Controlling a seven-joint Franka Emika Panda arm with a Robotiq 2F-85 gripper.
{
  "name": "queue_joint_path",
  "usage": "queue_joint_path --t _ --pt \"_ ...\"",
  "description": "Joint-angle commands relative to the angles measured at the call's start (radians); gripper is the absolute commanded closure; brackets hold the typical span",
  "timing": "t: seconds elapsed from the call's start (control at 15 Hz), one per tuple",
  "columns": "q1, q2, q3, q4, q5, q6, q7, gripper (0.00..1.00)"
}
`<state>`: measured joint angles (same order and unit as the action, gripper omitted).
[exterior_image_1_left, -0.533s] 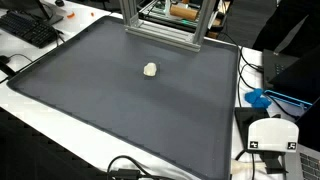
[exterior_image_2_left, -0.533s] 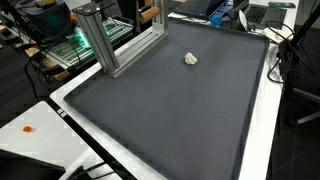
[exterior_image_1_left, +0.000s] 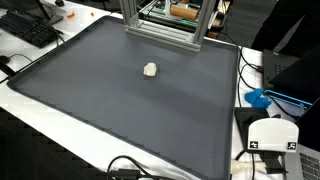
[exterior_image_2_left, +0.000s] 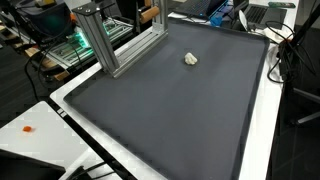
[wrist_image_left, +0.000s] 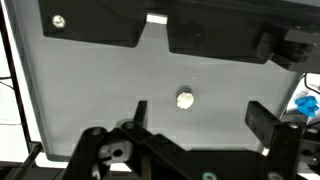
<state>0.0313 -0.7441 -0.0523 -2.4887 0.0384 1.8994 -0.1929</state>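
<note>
I read hand (wrist_image_left: 198, 108) w/ jaws apart, empty, well above white lump (wrist_image_left: 185, 99). Lump lies on mat (exterior_image_1_left: 100, 90), near alu frame (exterior_image_1_left: 160, 36).

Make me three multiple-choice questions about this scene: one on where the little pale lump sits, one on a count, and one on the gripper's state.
1. Where does the small pale lump lie?
A. inside the metal frame
B. on the dark mat
C. on the white table edge

2. How many loose objects lie on the mat?
A. one
B. two
C. four

3. How does the gripper stand?
A. shut on the lump
B. shut, empty
C. open, empty

Answers:
1 B: both exterior views show it resting on the mat.
2 A: only the lump shows there.
3 C: in the wrist view the fingers stand wide apart, with the lump on the mat beyond them.
</note>
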Motion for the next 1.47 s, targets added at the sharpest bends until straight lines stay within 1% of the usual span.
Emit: queue_joint_path --t 0.0,0.27,0.53,0.87,1.4 --pt "0.014 0.004 0.105 0.012 0.041 -0.014 0.187 0.00" --pt "0.032 0.016 0.204 0.027 0.090 -0.021 0.372 0.00" --pt "0.046 0.029 0.260 0.019 0.122 -0.013 0.473 0.00" --pt "0.054 0.045 0.282 -0.004 0.133 -0.017 0.525 0.00" --pt "0.084 0.043 0.268 -0.072 0.149 -0.020 0.500 0.00"
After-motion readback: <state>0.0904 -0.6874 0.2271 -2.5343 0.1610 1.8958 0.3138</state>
